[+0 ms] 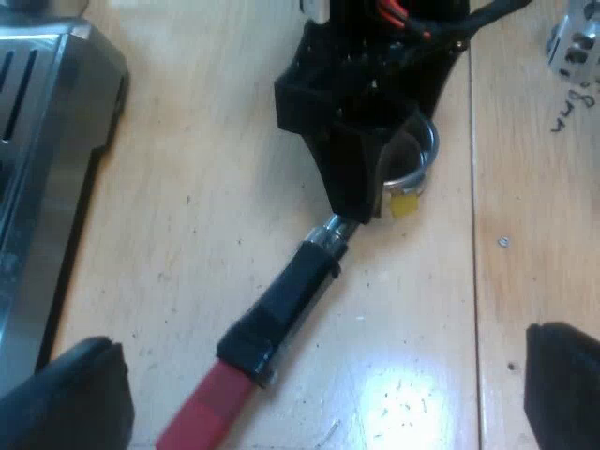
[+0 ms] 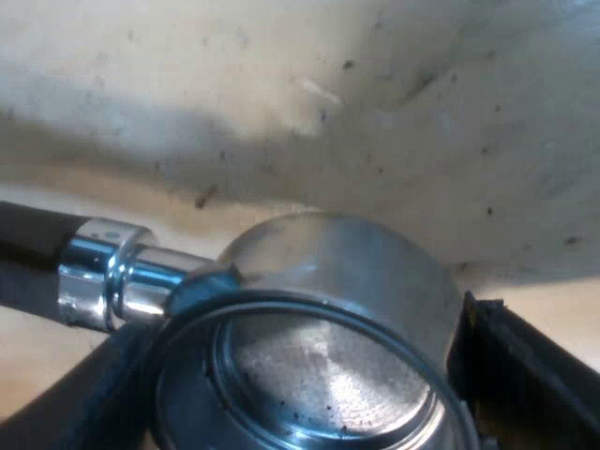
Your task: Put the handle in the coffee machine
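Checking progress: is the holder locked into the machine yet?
No, out: the holder lies on the table, apart from the machine.

From where I stand, the bare wooden table (image 1: 187, 169) between the espresso machine (image 1: 47, 141) and the holder (image 1: 281, 300) is open. The machine's steel body walls that gap on one side. The right gripper (image 1: 375, 178) sits over the holder's metal basket, clamped on both sides and blocking any way in from above. The dark handle and its red end lie uncovered between the wide-spread fingers of the left gripper (image 1: 314, 394).
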Controlling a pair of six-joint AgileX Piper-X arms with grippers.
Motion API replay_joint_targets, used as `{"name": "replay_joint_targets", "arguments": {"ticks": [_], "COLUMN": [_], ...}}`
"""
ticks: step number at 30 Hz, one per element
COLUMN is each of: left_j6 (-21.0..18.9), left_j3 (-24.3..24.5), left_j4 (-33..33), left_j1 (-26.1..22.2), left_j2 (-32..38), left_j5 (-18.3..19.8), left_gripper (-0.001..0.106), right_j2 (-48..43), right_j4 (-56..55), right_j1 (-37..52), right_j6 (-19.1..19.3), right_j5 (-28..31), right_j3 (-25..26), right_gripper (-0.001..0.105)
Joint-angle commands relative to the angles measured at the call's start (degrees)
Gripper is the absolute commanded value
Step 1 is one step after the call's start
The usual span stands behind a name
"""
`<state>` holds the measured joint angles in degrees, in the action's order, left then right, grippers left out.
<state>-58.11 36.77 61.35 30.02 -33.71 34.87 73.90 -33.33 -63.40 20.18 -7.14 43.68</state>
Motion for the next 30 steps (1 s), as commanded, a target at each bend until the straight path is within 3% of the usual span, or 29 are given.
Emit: {"name": "replay_joint_targets", "arguments": {"ticks": [1, 5, 9, 16, 18, 25, 30], "left_j6": [0.2, 2.3, 9.4, 11.6, 13.5, 13.0, 8.5], "left_j3": [0.4, 0.4, 0.4, 0.4, 0.4, 0.4, 0.4], "left_j4": [1.7, 2.0, 2.1, 3.0, 6.2, 5.9, 1.4], "left_j1": [0.3, 0.3, 0.3, 0.3, 1.4, 5.8, 5.8], "left_j2": [-1.0, -2.0, -2.5, -3.3, -7.3, -11.1, -13.2], "left_j5": [1.8, 2.9, 2.4, 1.7, -0.6, 0.3, 0.7], "left_gripper": [0.086, 0.086, 0.086, 0.086, 0.086, 0.086, 0.086], "right_j2": [-0.9, -0.9, -0.9, -0.9, -0.9, -0.9, -0.9], "right_j4": [0.9, 0.9, 0.6, -8.8, -9.7, -16.0, -21.0], "right_j1": [1.6, 3.3, 4.6, 4.6, 4.6, 7.2, 8.8], "right_j6": [6.8, 10.6, 16.2, 26.7, 27.9, 36.2, 39.8], "right_j5": [-4.3, -7.2, -10.4, -9.9, -9.7, -9.4, -9.4], "right_j3": [0.6, 0.6, 1.1, 5.6, 6.0, 10.9, 14.8], "right_gripper": [0.000, 0.000, 0.000, 0.000, 0.000, 0.000, 0.000]}}
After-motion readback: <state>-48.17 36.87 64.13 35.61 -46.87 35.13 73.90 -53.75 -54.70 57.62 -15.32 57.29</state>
